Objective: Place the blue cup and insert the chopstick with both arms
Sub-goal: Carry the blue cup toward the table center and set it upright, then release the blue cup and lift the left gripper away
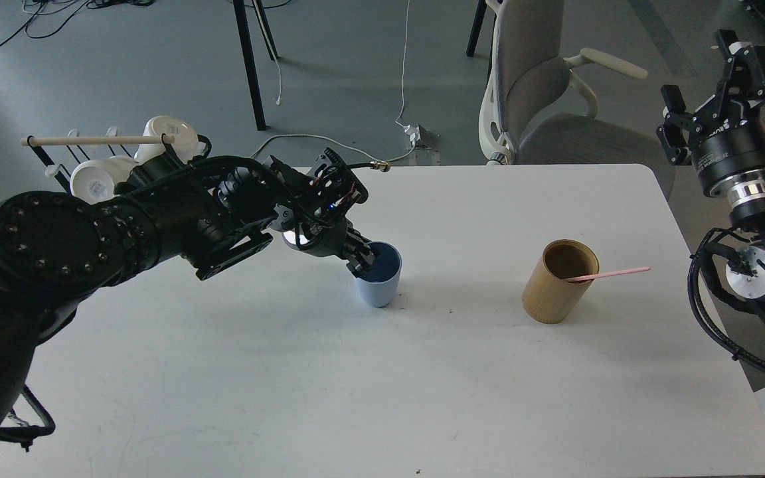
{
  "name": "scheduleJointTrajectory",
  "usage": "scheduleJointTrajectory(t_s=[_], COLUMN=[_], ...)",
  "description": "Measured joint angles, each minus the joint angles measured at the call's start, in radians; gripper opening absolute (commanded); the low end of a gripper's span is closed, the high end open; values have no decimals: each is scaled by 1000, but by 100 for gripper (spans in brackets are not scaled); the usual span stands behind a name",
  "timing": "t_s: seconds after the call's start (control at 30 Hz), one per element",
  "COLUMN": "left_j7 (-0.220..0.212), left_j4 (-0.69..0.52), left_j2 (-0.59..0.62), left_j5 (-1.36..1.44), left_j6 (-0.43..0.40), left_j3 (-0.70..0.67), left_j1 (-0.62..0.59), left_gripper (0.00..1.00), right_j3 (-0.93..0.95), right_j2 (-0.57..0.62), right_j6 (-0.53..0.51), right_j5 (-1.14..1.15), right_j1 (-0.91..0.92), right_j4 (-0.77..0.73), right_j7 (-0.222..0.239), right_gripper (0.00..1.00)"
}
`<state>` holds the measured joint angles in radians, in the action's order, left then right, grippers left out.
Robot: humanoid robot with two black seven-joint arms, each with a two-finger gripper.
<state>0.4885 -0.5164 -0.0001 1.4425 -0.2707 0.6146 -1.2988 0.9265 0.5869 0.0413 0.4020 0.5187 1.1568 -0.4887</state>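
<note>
The blue cup (378,282) stands upright on the white table (356,372), near its middle. My left gripper (362,260) is opening at the cup's far-left rim, one finger inside and one outside. A pale pink chopstick (611,272) leans out of the tan bamboo cylinder (558,282) to the right, pointing right. My right gripper (721,79) is raised off the table's right edge, its fingers apart and empty.
A black wire rack (110,159) with white mugs and a wooden rod stands beyond the table's left back corner. A grey office chair (542,93) stands behind the table. Cables lie on the floor.
</note>
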Motion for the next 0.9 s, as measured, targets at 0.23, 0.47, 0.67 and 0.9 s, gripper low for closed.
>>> scheduleJointTrajectory(t_s=[0.23,0.47,0.67,0.9], left_j7=[0,0,0,0], left_j4=[-25,-38,-84,-190], left_j2=[90,253,287,294], left_j5=[-13,-183,-480,-708], left_j6=[-36,-170,-170,-166], left_j3=[-134,-585,-936,-1096], left_j1=[-10,73,249,362], left_gripper=[88,93,97,98], right_j3=[-21,-27,-31,-30], right_j2=[35,205,395,459], right_j6=[6,157,418,447], right_j5=[64,422,772,1049], right_j1=[2,-1,-199,-458], right_j4=[11,79,333,402], right_j7=[0,0,0,0], right_gripper=[96,96,95,92])
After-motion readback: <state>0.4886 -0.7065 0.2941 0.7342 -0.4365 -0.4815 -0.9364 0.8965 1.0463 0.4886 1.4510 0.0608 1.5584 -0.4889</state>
